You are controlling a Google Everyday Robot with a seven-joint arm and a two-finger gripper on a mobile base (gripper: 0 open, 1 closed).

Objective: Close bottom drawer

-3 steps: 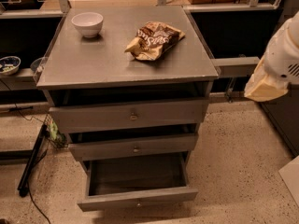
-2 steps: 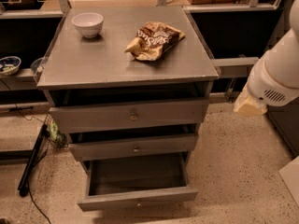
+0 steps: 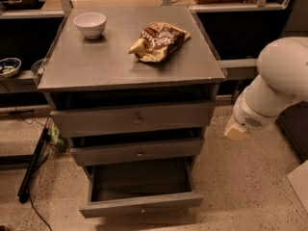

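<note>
The bottom drawer (image 3: 142,205) of the grey cabinet is pulled far out, and its empty inside (image 3: 140,179) shows. Its narrow front panel sits near the lower edge of the view. The middle drawer (image 3: 138,151) and top drawer (image 3: 134,118) stick out only slightly. My white arm (image 3: 274,85) comes in from the right. Its beige end (image 3: 236,129) hangs beside the cabinet's right side at about middle-drawer height, apart from the cabinet. My gripper itself is in view.
On the cabinet top (image 3: 96,66) stand a white bowl (image 3: 90,24) at the back left and a crumpled snack bag (image 3: 159,41) at the back right. A black cable and bar (image 3: 33,167) lie on the floor to the left. Dark shelving (image 3: 19,42) runs behind.
My arm has swung down and leftward, closer to the cabinet's right side. The drawers have not moved.
</note>
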